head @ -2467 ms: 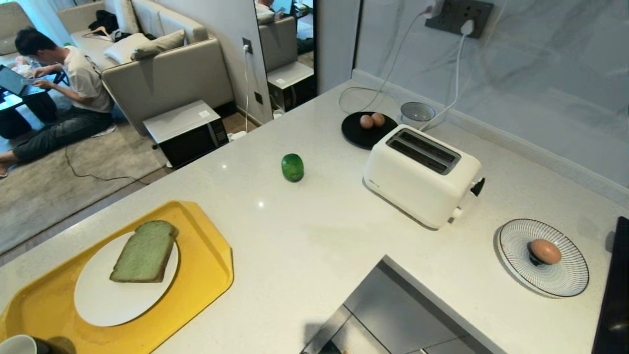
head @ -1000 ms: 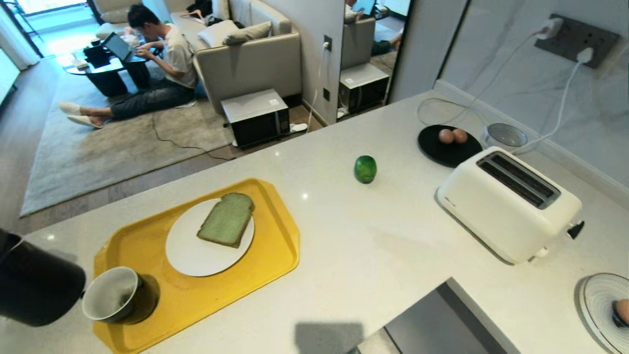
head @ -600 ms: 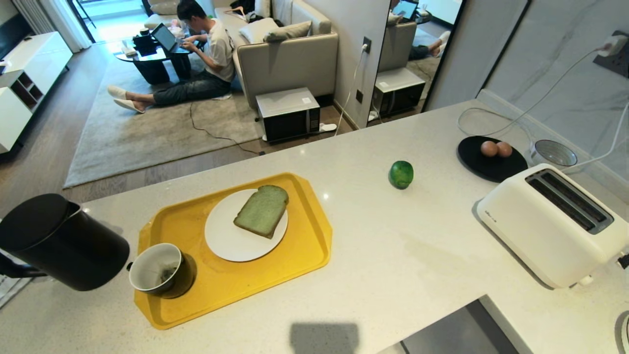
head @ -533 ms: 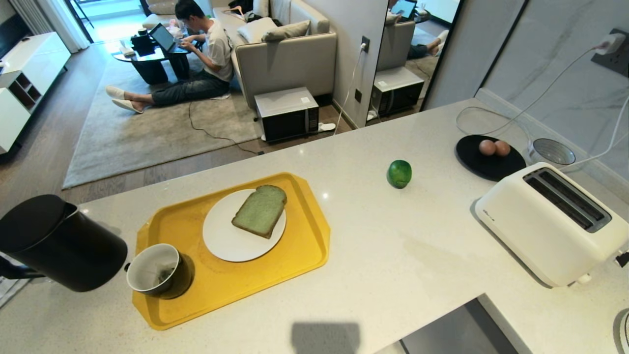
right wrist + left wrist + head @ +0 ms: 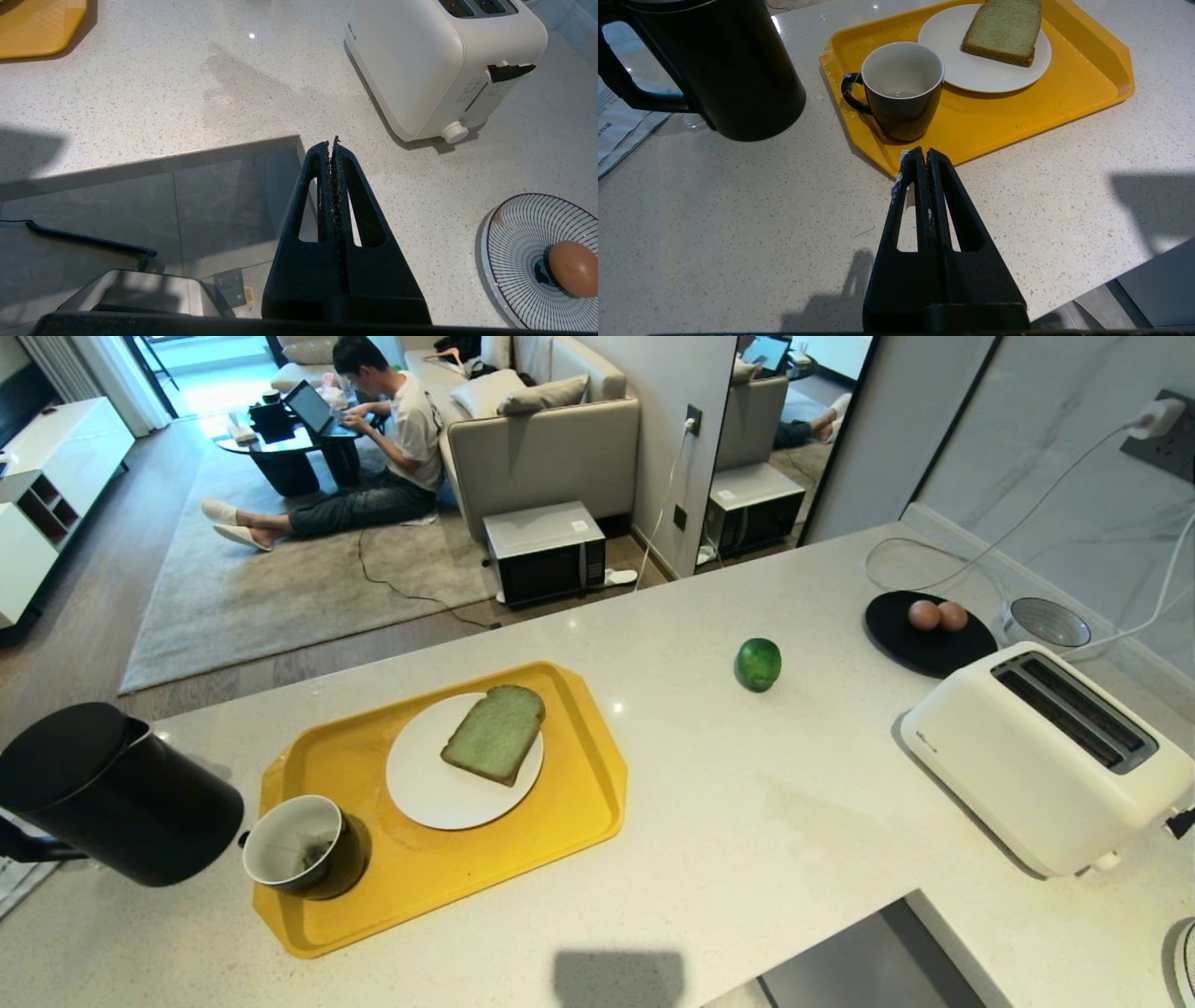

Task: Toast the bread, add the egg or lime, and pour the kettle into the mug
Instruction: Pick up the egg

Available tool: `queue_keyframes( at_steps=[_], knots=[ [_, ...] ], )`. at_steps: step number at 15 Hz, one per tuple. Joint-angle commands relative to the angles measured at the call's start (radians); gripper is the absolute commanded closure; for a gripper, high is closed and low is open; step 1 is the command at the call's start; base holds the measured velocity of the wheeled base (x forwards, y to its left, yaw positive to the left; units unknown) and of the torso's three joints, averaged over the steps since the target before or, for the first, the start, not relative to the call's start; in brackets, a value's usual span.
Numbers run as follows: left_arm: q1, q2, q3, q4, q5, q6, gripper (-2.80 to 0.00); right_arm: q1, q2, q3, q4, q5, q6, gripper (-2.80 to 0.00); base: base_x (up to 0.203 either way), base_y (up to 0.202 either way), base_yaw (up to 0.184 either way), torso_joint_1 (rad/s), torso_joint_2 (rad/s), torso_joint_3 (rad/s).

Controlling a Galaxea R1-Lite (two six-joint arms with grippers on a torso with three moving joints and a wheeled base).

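Black and pressed flat together, the fingers of the left end effector hold nothing as they hover above the pale speckled surface, their tips just short of the near corner of the yellow tray. Just beyond those tips stands the mug, dark outside and white inside, on the tray; past it the bread lies on a white plate. The kettle stands off the tray, close beside the mug, to one side of the end effector.

The right end effector is likewise closed tight and empty, poised over the inner edge of the surface. The white toaster sits ahead of it and apart, and an egg rests on a striped plate off to its side. From the head camera, neither arm shows; the lime lies alone between tray and toaster, with two more eggs on a black plate behind.
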Motion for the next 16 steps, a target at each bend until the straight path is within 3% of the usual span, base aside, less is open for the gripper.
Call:
queue_keyframes(
  at_steps=[1,16],
  knots=[
    [0.000,-0.001,0.002,0.000,0.000,0.000,0.00,0.000,0.001,0.002,0.000,0.000,-0.001,0.00,0.000,0.000,0.000,0.000,0.00,0.000],
    [0.000,-0.001,0.002,0.000,0.001,0.000,0.00,0.000,0.001,0.002,0.000,0.005,-0.001,0.00,0.000,0.000,0.000,0.034,-0.06,-0.030]
  ],
)
